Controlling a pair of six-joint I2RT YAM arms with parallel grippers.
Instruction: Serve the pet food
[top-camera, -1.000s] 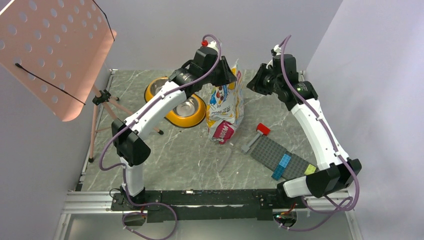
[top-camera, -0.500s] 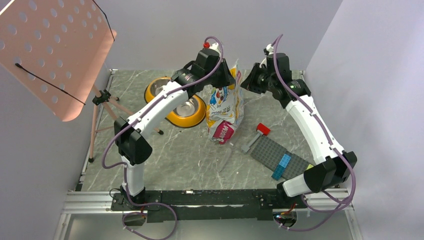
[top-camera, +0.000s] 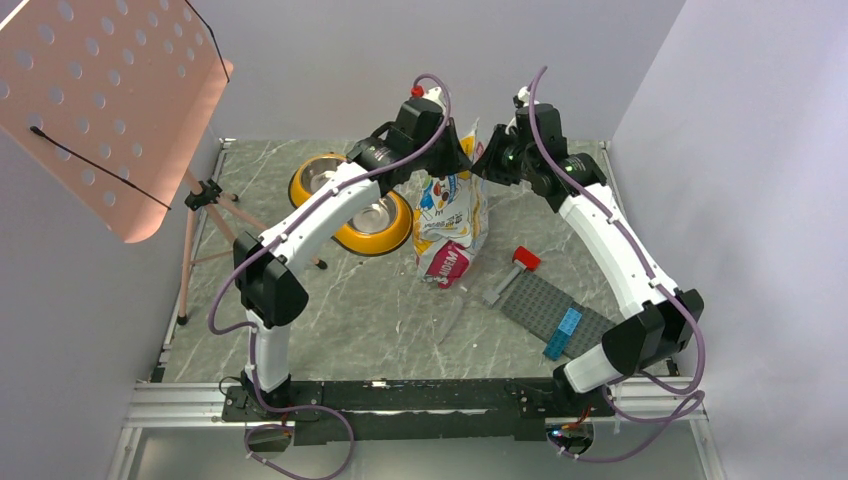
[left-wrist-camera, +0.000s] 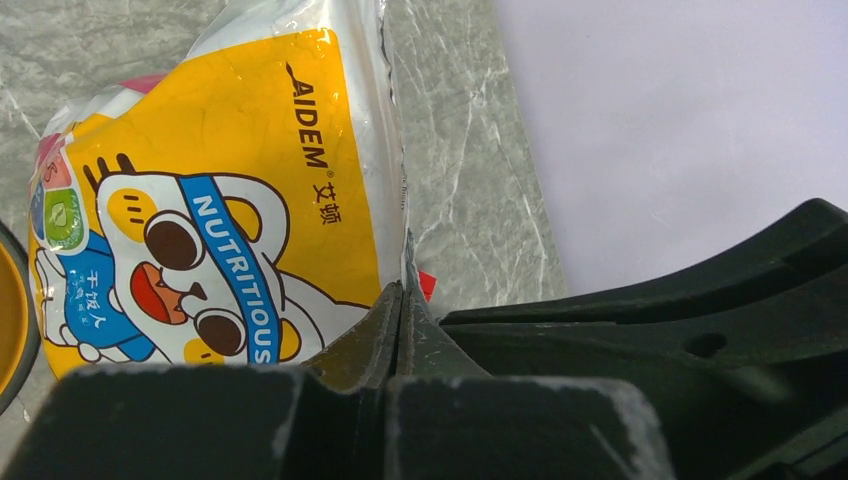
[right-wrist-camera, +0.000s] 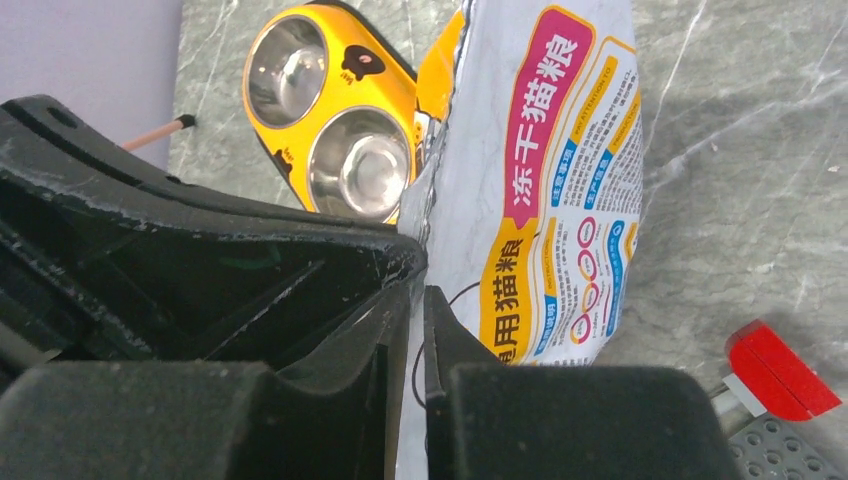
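Pinching the top edge of the bag of pet food (left-wrist-camera: 250, 150) with the left gripper (left-wrist-camera: 402, 300), squeezing both fingers flat together on the shiny edge with no gap showing. Holding the bag upright, hanging straight down below that gripper, with its bottom end down by the gray table (top-camera: 330, 320). Hiding the food itself inside, out of sight. Hovering with the right gripper (right-wrist-camera: 418, 288) at the other side of the bag top, just beside the left gripper. Showing only a thin slit between the right fingers, and not being able to tell whether any of the bag edge is caught in it. Sitting just past the bag on the left gripper's side: a yellow double bowl (right-wrist-camera: 385, 85). Lying well away from both grippers, nearer the arm bases: a gray bumpy plate (top-camera: 540, 300) and a red-topped tool (top-camera: 512, 272).
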